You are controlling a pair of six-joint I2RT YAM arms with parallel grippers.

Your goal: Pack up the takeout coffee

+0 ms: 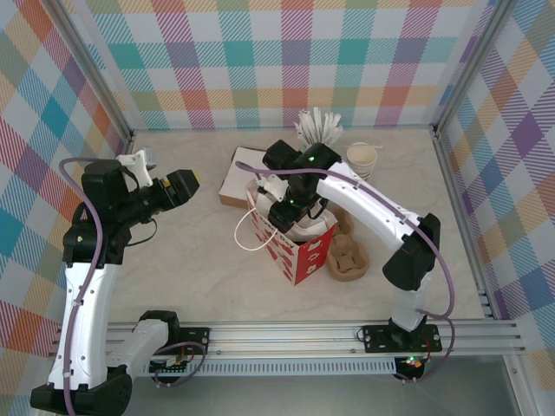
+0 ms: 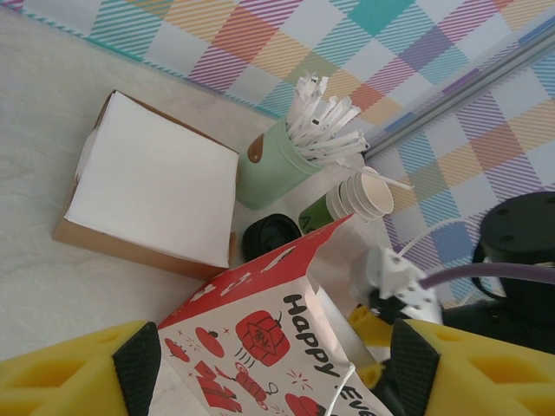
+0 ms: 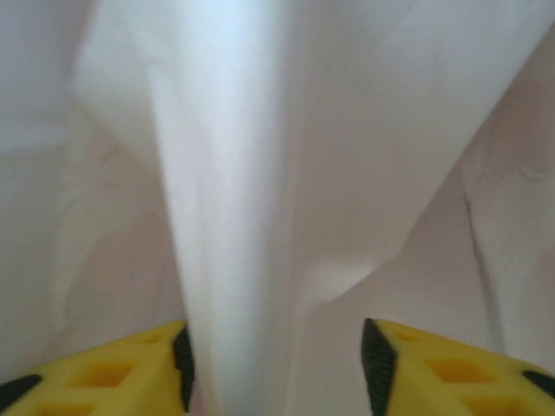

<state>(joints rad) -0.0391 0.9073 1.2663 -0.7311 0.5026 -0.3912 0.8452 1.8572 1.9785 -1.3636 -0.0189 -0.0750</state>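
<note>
Two arms reach over the table (image 1: 191,269). The R arm bends down, and the right gripper (image 3: 273,351) is inside the red and white paper bag (image 1: 305,256). The bag stands up near the middle of the table w/ its top open. In the R wrist cam, the yellow fingers w/ black pads (image 3: 184,360) are wide apart. White bag paper is all around them, and a soft fold runs down btw the two fingers. They pinch nothing.

The L arm is up on the left side. The left gripper (image 1: 195,183) hangs in the air, well apart from the bag and pointing at it. Its fingers are wide apart too, w/ nothing in them.

The takeout coffee (image 2: 269,236) is out of sight, most likely in the bag. In the L wrist cam a stack of round black lids peeks out just behind the bag's top edge. It sits btw the corner of the white-topped brown box (image 2: 152,182) & the stack of green cups (image 2: 351,199). The bag hides part of the lids.

The pale mint cup of white sticks (image 2: 276,165) stands just behind the lids, near the checked wall (image 1: 286,61). A brown paper cup tray (image 1: 347,258) sits at the bag's right side. I can't tell if they touch. A white string handle (image 1: 247,240) loops out on the bag's left side.
</note>
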